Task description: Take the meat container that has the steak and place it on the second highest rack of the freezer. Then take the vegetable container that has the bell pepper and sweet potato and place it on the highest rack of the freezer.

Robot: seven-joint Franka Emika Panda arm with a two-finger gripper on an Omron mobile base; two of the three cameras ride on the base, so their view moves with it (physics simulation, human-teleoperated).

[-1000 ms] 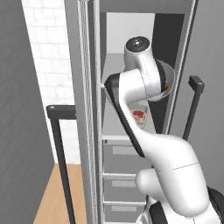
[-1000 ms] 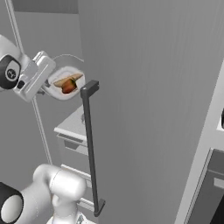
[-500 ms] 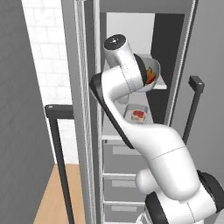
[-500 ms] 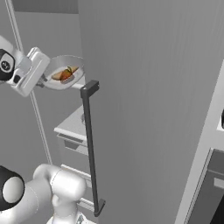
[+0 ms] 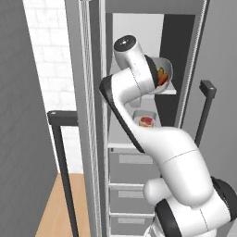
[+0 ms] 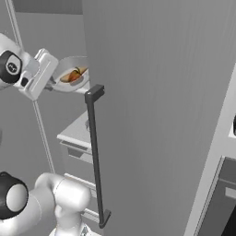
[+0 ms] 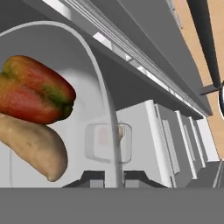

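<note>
the white robot arm is reaching up into the open freezer point(image 5: 185, 55), a tall grey steel cabinet with a long dark bar handle point(image 6: 96, 156) on its door. the gripper point(image 7: 114, 177) is pinching the near wall of the vegetable container point(image 7: 94, 65), its two dark fingertips point(image 7: 89, 178) pressed close on either side of the thin rim. the pale-grey container is being held high inside the freezer, tilted, just above the highest rack point(image 5: 169, 91). inside it, the bell pepper point(image 7: 37, 89) is lying against the sweet potato point(image 7: 33, 146). one rack lower in the freezer, the meat container point(image 5: 145, 120) is sitting flat with the steak point(image 5: 146, 121) in it, above the grey drawers point(image 5: 132, 164).
</note>
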